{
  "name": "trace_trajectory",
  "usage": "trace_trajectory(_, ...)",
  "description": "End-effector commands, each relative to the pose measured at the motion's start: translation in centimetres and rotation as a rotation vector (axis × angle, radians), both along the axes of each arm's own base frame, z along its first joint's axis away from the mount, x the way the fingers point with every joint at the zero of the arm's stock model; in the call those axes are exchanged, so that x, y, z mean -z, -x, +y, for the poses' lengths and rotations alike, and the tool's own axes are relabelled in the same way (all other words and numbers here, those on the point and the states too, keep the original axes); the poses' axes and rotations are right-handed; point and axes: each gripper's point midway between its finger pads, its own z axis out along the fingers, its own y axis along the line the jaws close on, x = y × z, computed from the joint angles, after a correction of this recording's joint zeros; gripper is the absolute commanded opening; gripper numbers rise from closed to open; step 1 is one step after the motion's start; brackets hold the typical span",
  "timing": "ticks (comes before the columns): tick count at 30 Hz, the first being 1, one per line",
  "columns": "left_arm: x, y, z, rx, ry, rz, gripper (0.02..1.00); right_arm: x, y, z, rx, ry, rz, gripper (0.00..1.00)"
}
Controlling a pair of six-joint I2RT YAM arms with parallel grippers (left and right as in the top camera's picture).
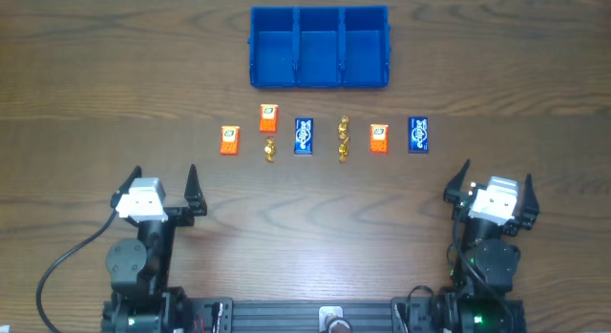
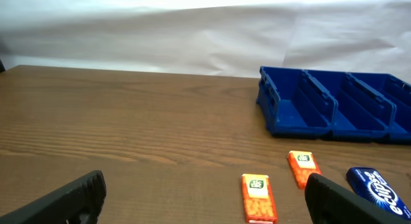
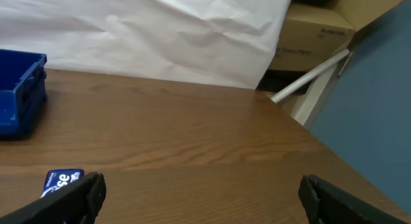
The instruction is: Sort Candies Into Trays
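A blue tray [image 1: 320, 81] with three compartments sat at the far middle of the table [image 1: 95, 75]. Nearer, the candies lay in a loose row on the wood. From left to right there were two orange boxes [image 1: 229, 140], a gold candy [image 1: 270, 150], a blue pack [image 1: 305, 135], two more gold ones, a third orange box and a second blue pack. Each orange box bore a small green-and-white label at its far end, and the blue packs carried white lettering lengthwise. The left gripper [image 1: 164, 185] stood near left and the right gripper [image 1: 495, 183] near right. Both were spread wide, held nothing, and were well apart from the row.
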Motion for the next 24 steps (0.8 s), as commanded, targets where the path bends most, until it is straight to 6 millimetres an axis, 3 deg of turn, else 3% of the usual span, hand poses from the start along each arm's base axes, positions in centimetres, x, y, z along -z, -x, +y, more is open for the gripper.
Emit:
trace_trajectory(1, 1.63, 0.1, -0.16, 0.012, -0.009, 0.05, 0.998, 0.14, 0.14, -0.23, 0.018, 0.016, 0.008, 0.998)
trace_trajectory(24, 0.99, 0.17, -0.59, 0.031, -0.007, 0.038, 0.998, 0.14, 0.14, -0.23, 0.018, 0.016, 0.008, 0.998)
